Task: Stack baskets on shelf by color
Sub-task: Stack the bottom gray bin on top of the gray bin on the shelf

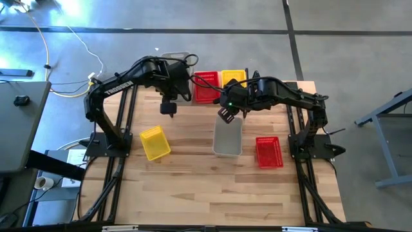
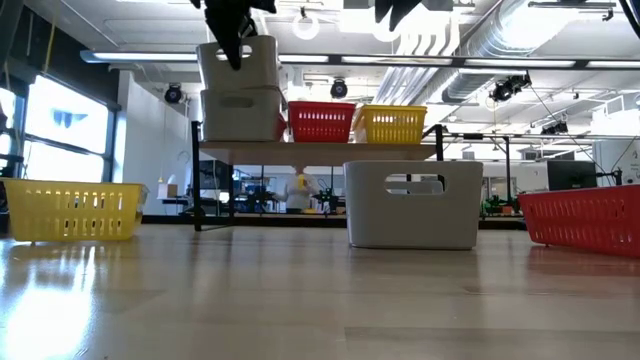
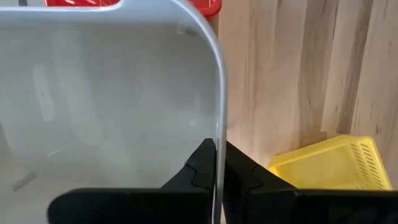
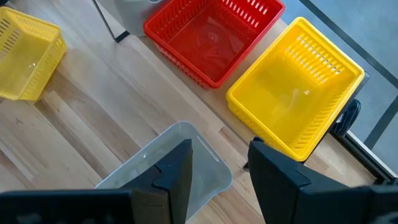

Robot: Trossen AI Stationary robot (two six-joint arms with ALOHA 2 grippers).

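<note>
The shelf [image 2: 330,148] stands at the table's far edge. It carries a pale grey basket [image 2: 242,114], a red basket [image 2: 320,121] and a yellow basket [image 2: 390,124]. My left gripper [image 2: 235,35] is shut on a second grey basket [image 2: 238,65], which sits slightly tilted on top of the first. My right gripper [image 4: 219,162] is open. It hovers well above the far end of a third grey basket [image 1: 227,135], which stands on its base mid-table. My left gripper pinches the upper grey basket's near-side wall at its rim [image 3: 217,124], one finger [image 3: 199,165] inside the basket and one outside. It comes from above, pointing down. The basket's bottom sits at the mouth of the lower grey basket; whether it is fully seated I cannot tell.
A yellow basket [image 1: 154,142] stands on the table's left part and a red basket [image 1: 269,151] on its right part. The near half of the table [image 1: 212,193] is bare wood. Arm frames run along both side edges.
</note>
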